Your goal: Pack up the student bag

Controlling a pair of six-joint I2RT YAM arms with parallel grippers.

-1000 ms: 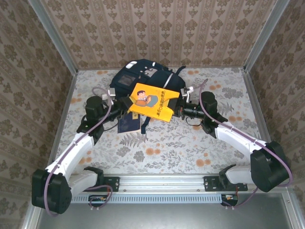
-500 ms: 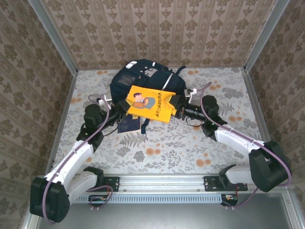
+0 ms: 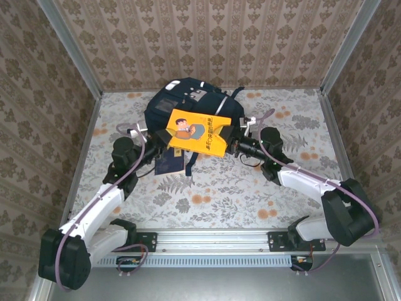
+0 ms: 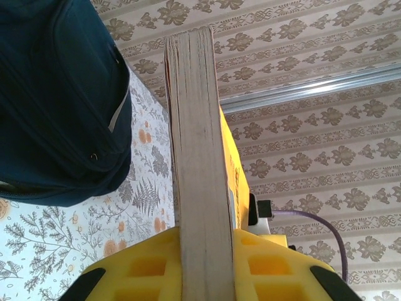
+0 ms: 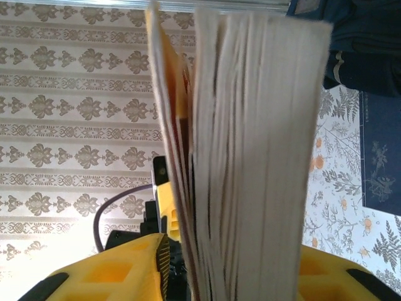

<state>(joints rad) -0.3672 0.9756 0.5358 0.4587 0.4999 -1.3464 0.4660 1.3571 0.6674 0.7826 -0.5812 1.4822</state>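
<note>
At the left, the left gripper [image 3: 161, 141] clamps one edge of the yellow book [image 3: 199, 133]. The right gripper [image 3: 233, 145] straddles the opposite edge, and I cannot tell whether it grips. Just beyond both grippers, the student bag [image 3: 188, 97] lies on the worktop [image 3: 294, 125], its interior hidden.

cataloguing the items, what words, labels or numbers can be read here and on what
yellow book cover: a line of characters beside a drawing, too small to read.
student bag white patches: no legible text.
navy booklet: faint emblem, unreadable.
Nothing can be quoted.
</note>
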